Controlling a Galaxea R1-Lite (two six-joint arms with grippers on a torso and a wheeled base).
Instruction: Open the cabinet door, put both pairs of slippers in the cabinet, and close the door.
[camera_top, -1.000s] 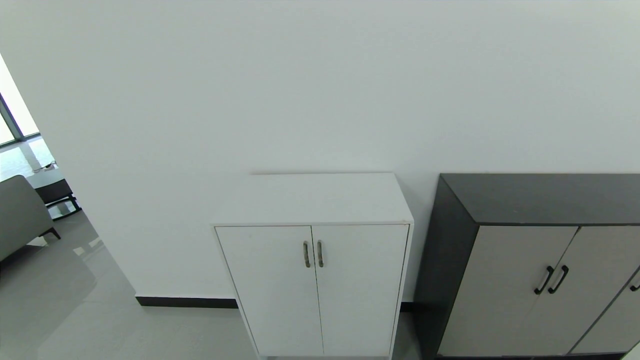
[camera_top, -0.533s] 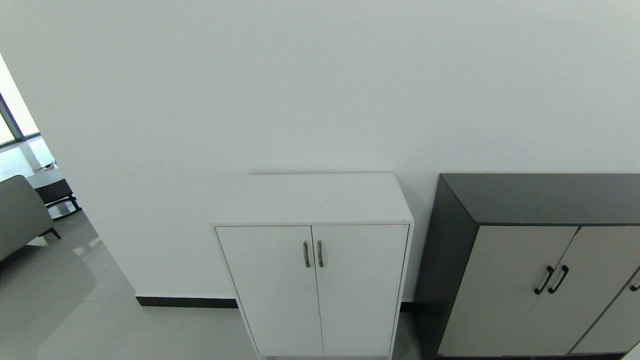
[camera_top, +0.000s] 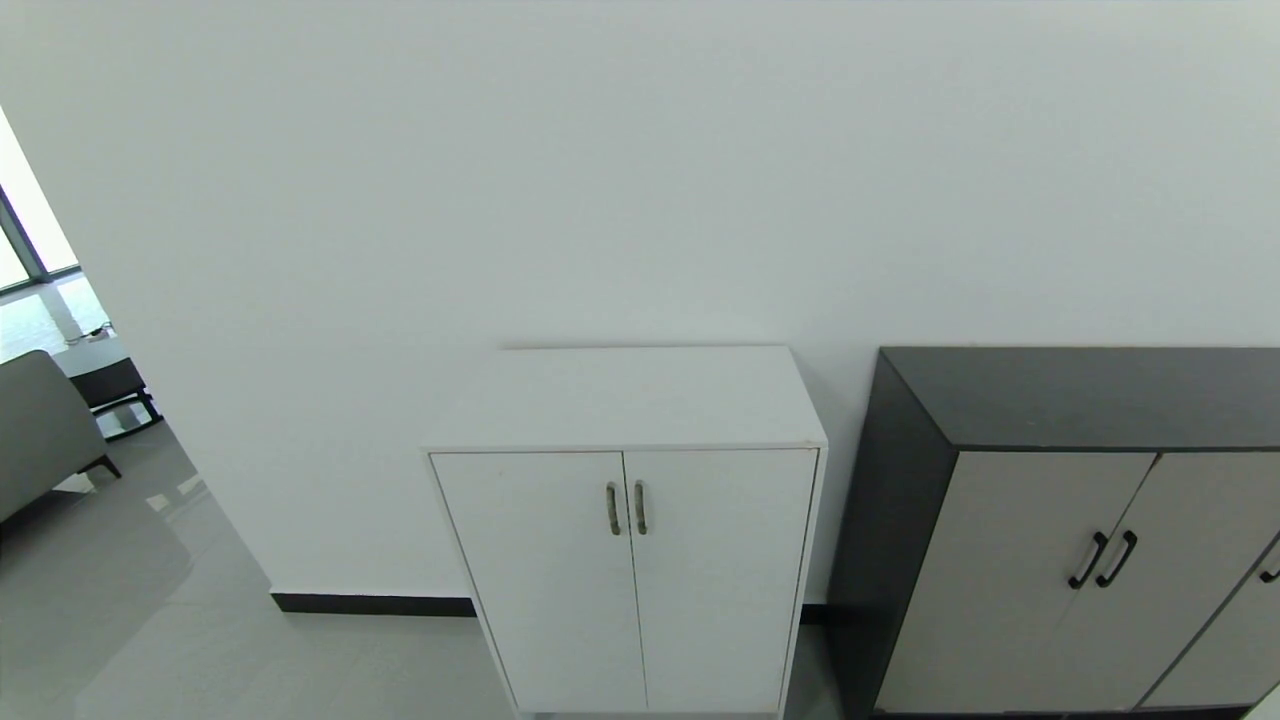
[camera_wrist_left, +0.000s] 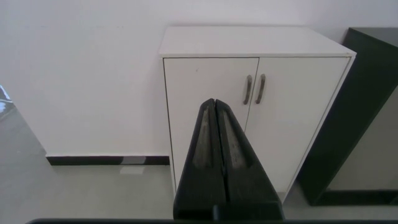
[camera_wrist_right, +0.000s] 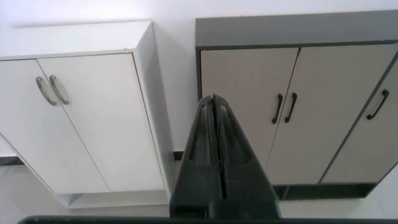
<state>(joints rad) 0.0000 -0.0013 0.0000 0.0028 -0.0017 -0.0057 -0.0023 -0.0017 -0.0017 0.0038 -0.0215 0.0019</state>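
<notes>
A white two-door cabinet (camera_top: 625, 560) stands against the wall, both doors closed, with two metal handles (camera_top: 626, 508) side by side at the middle seam. My left gripper (camera_wrist_left: 215, 102) is shut with nothing in it, held some way in front of the white cabinet (camera_wrist_left: 249, 118), pointing at its left door. My right gripper (camera_wrist_right: 213, 98) is also shut and holds nothing, out in front of the gap between the white cabinet (camera_wrist_right: 81, 112) and a dark one (camera_wrist_right: 298, 106).
A black cabinet (camera_top: 1060, 520) with grey doors and black handles (camera_top: 1102, 560) stands right of the white one, close beside it. Grey tiled floor (camera_top: 150, 620) stretches to the left, where a grey sofa (camera_top: 40, 430) and a low table sit far off.
</notes>
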